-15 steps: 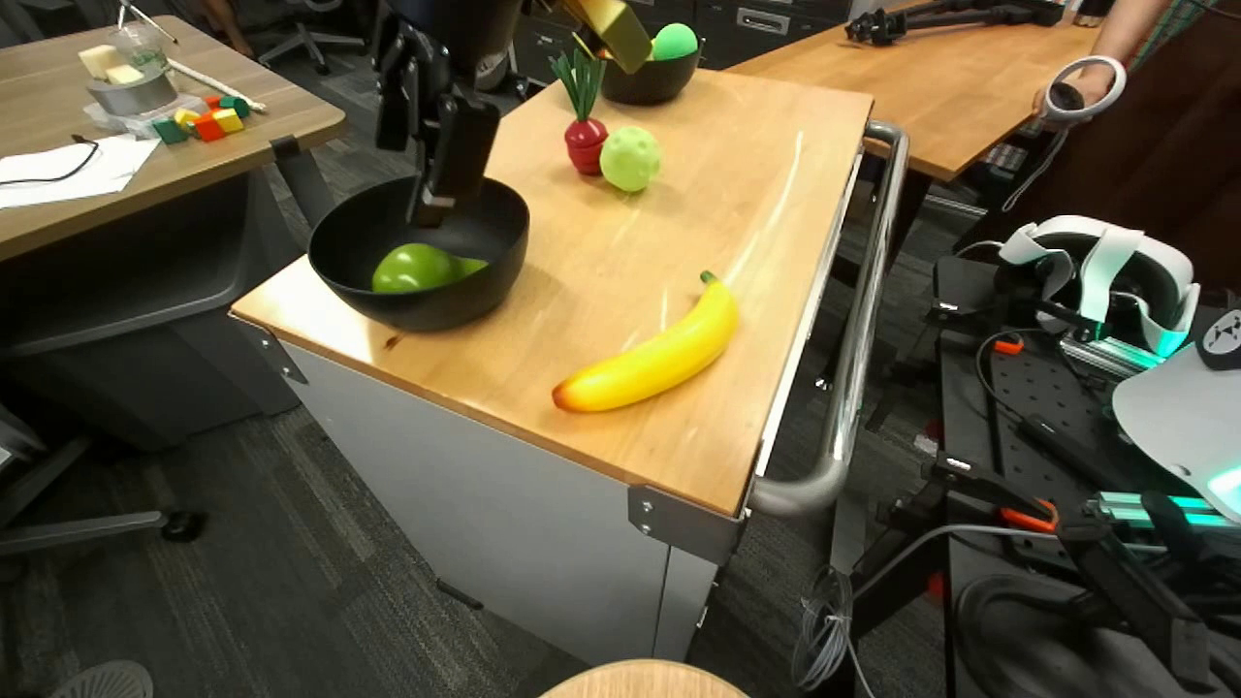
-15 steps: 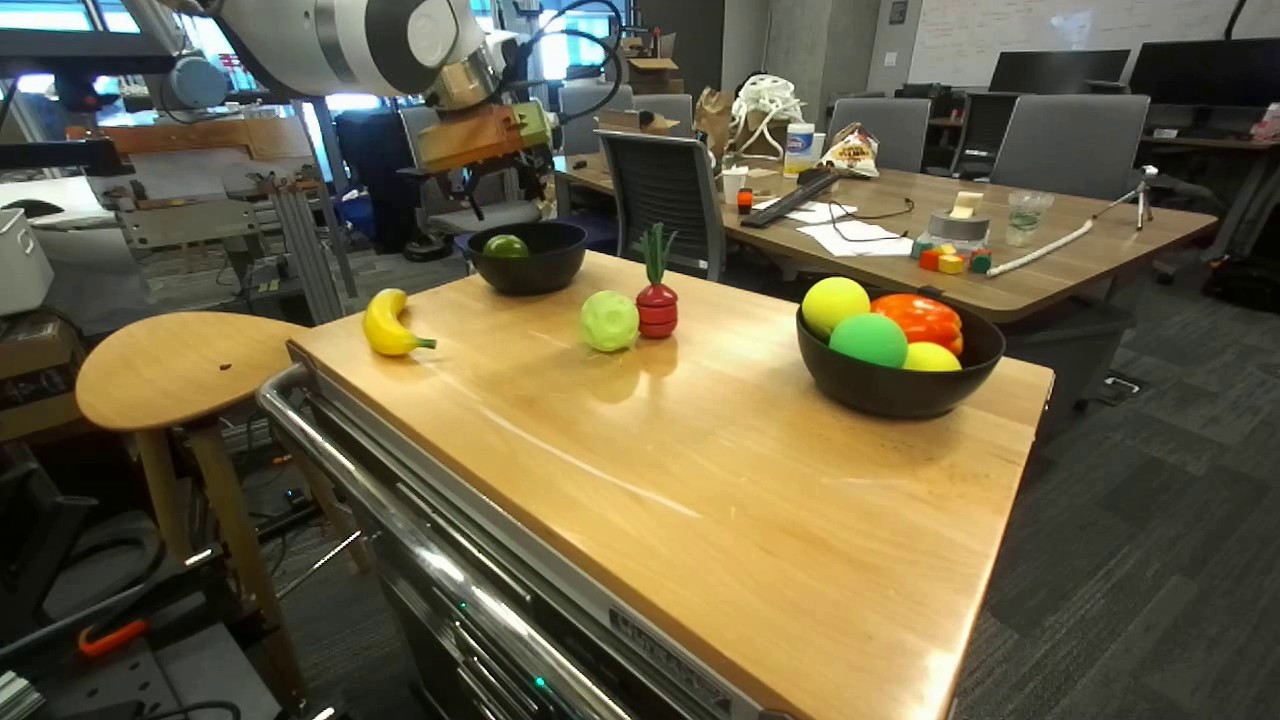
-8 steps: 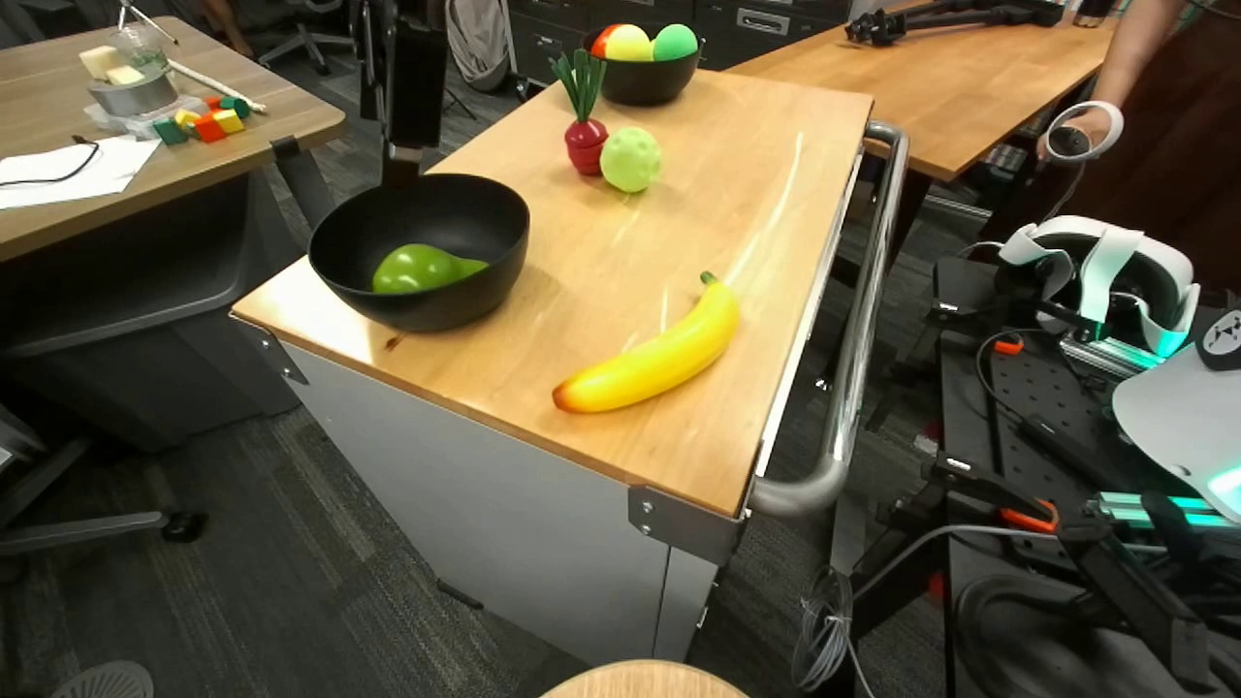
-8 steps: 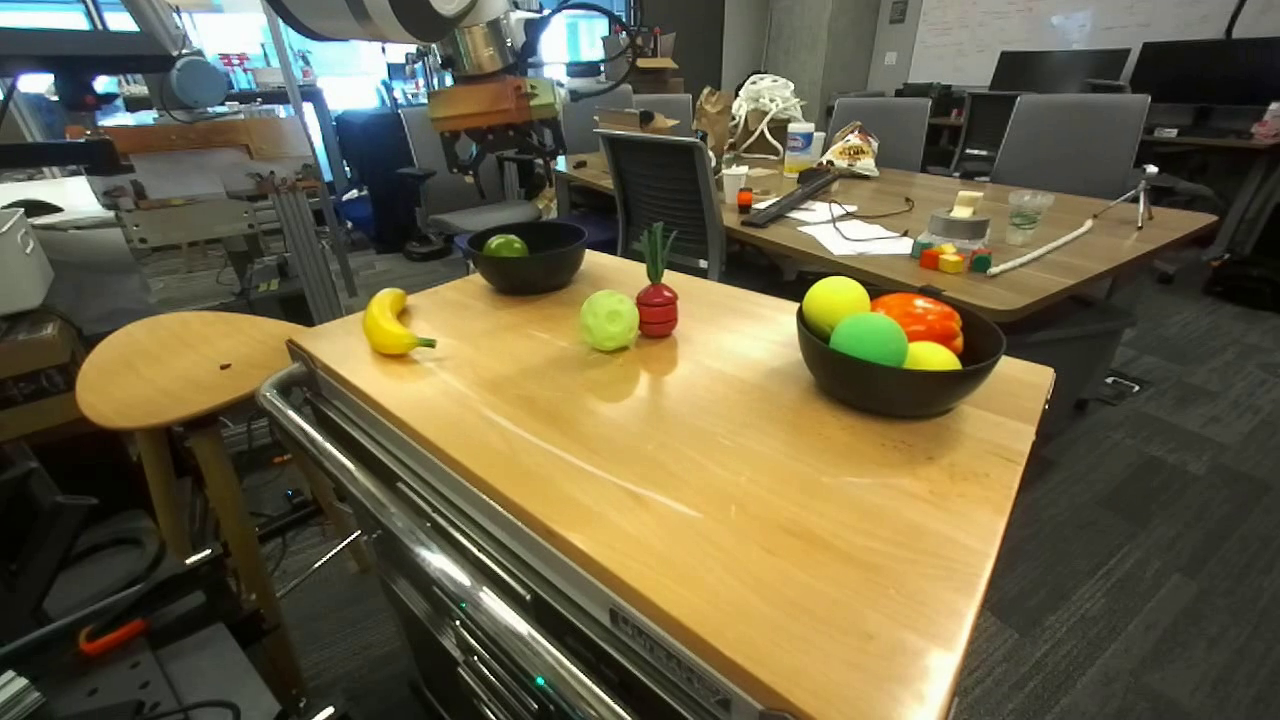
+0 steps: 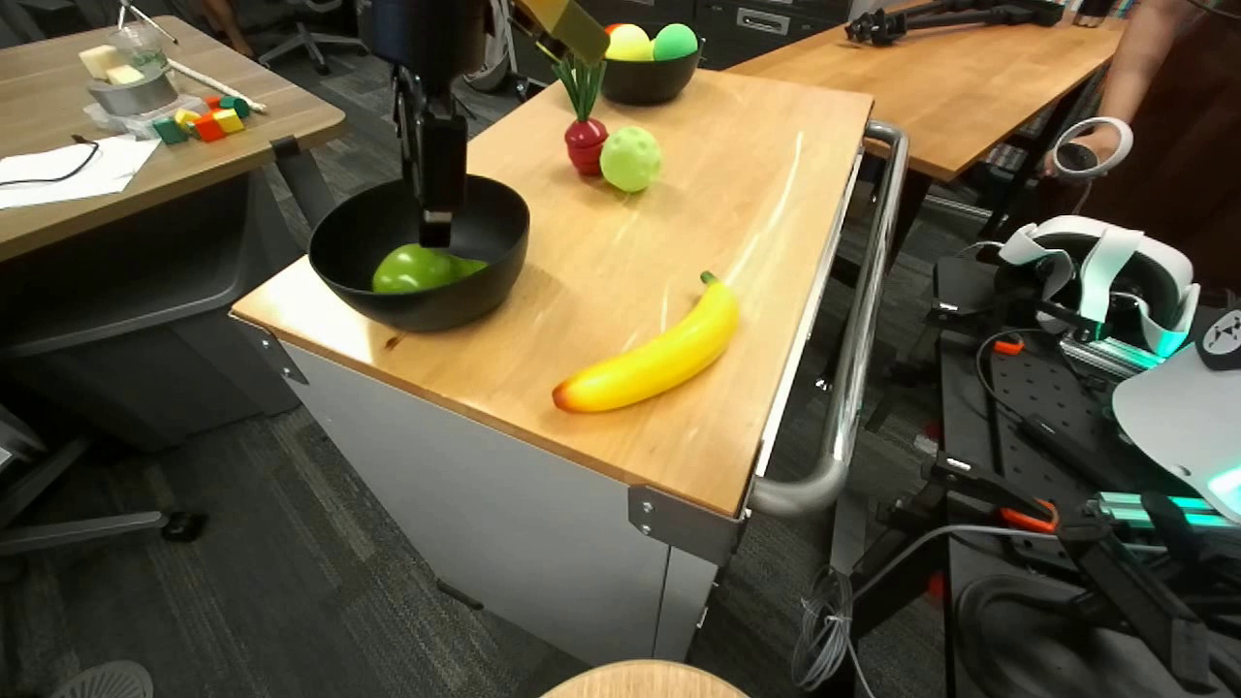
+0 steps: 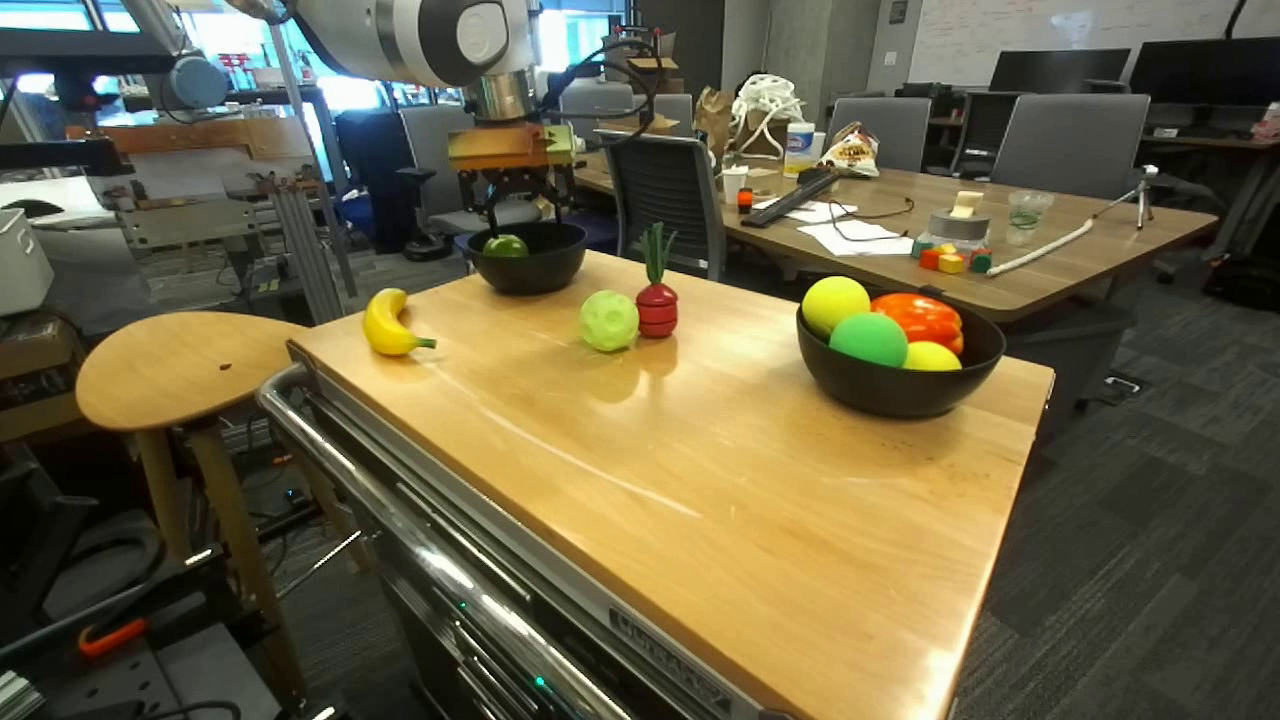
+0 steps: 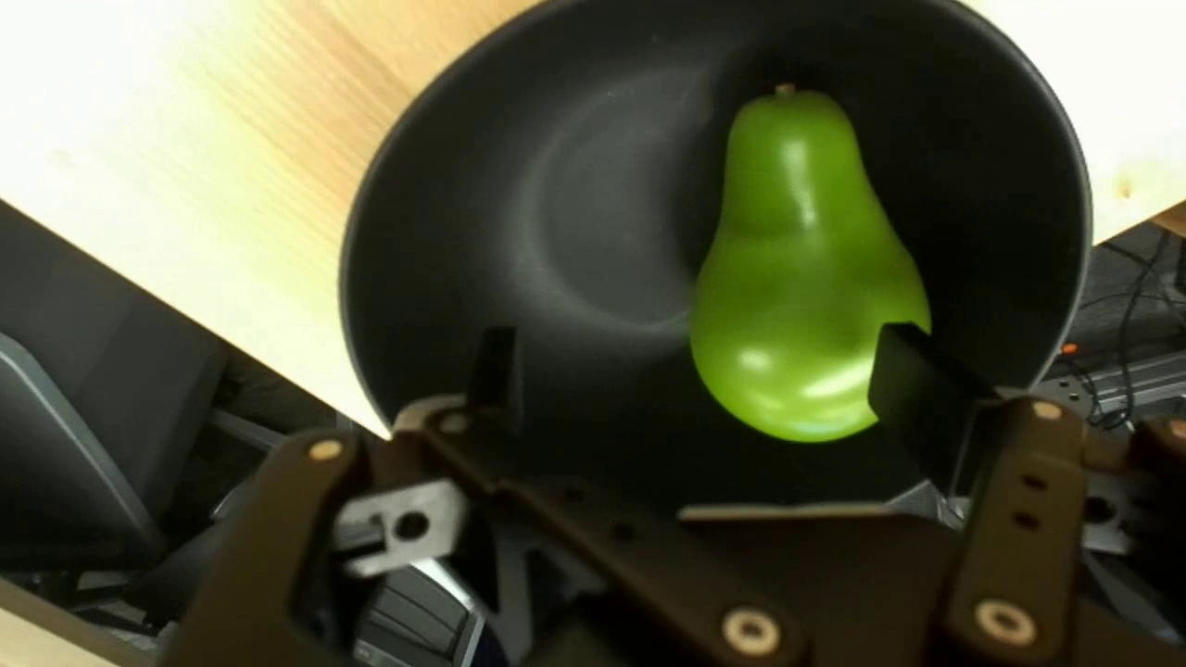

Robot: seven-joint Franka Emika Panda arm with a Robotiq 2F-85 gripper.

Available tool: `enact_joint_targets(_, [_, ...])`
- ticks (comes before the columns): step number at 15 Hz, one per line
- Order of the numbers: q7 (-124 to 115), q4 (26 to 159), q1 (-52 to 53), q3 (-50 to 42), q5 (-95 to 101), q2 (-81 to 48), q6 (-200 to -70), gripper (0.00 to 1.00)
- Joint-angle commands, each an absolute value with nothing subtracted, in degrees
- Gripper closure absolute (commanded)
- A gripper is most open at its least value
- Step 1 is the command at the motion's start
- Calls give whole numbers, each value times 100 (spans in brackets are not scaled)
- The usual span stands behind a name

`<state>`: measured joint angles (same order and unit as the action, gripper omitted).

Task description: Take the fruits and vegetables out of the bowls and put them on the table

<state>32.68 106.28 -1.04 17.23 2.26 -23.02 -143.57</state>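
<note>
"How does the gripper (image 7: 695, 372) stand?"

"Spread wide, over the black bowl (image 7: 602, 195), where the green pear (image 7: 806, 269) lies."

"Touching it?"

"I can't tell. One finger (image 7: 927, 400) overlaps the pear's side in the wrist view; the other shows well apart from it."

"Any room?"

"Both fingertips show inside the bowl's rim. The bowl sits near a corner of the table (image 5: 582, 257), which is bare between bowl and banana (image 5: 652, 357)."

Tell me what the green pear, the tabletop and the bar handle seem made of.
Green pear: probably smooth, glossy plastic, from its sharp white highlights. Tabletop: apparently varnished wood, given visible grain and soft reflections. Bar handle: likely polished metal, judging by bright streaks along it.
</note>
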Motion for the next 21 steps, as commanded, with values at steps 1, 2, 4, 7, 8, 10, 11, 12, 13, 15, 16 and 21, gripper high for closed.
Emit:
enact_joint_targets(1, [3323, 10285, 42, 1715, -108, -2544, -14267, 7])
enact_joint_targets(2, [3314, 10249, 69, 1724, -144, -2594, -14281, 6])
enact_joint_targets(4, [3287, 10179, 127, 1718, -162, -2683, -14290, 3])
enact_joint_targets(7, [3248, 10084, 206, 1677, -119, -2807, -14303, 2])
enact_joint_targets(8, [3228, 10056, 220, 1655, -95, -2845, -14301, 1])
enact_joint_targets(10, [3176, 10023, 225, 1596, -60, -2904, -14289, 4])
enact_joint_targets(11, [3156, 10019, 210, 1576, -64, -2927, -14286, 5])
enact_joint_targets(12, [3124, 10032, 190, 1538, -62, -2938, -14282, 11])
enact_joint_targets(13, [3094, 10055, 173, 1499, -57, -2942, -14272, 18])
enact_joint_targets(15, [3068, 10084, 132, 1430, -65, -2938, -14282, 34])
enact_joint_targets(16, [3056, 10071, 113, 1395, -58, -2929, -14296, 35])
enact_joint_targets(21, [3075, 10038, -12, 1322, -118, -2855, -14274, 52])
